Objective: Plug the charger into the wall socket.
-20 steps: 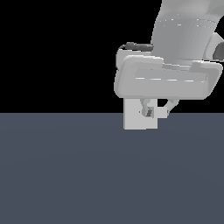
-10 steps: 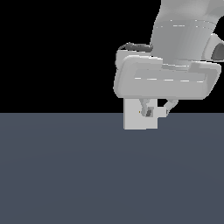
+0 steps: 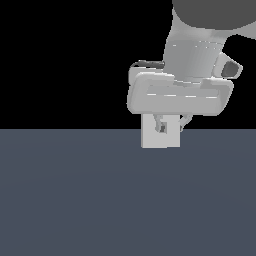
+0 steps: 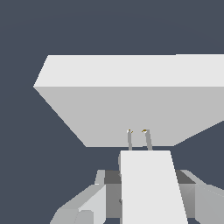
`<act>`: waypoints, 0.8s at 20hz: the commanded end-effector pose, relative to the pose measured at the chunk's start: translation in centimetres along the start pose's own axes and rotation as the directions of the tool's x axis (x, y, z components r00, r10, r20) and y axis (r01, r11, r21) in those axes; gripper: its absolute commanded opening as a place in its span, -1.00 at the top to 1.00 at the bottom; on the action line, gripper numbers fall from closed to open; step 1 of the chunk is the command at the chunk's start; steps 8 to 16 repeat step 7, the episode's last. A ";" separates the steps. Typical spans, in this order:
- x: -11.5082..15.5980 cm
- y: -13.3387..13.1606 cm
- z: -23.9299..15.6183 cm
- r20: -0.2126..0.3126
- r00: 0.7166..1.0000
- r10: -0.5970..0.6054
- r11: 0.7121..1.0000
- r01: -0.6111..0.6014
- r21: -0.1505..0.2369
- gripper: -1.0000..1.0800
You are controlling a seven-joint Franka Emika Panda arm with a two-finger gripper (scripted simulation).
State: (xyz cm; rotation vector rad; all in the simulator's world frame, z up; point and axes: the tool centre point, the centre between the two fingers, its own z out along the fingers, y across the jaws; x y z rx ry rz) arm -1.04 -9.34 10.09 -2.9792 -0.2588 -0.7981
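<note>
The wall socket is a large flat white square plate standing upright on the dark grey floor. It also shows in the exterior view, partly hidden behind my hand. My gripper is shut on the charger, a small off-white block held between the two fingers. Two thin prongs stick out of the charger, and their tips reach the plate's face at two tiny yellowish marks. In the exterior view my gripper hangs just in front of the plate, and the charger is mostly hidden there.
The dark grey floor spreads around the plate, with a black background behind it. My arm's bulky grey wrist fills the exterior view's upper right.
</note>
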 end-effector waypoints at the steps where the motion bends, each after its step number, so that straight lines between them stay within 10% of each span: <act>1: 0.8 0.0 0.5 0.000 1.000 0.000 1.000 0.000 0.001 1.00; 16: 1.4 0.0 0.9 0.001 1.000 -0.003 1.000 0.003 0.000 1.00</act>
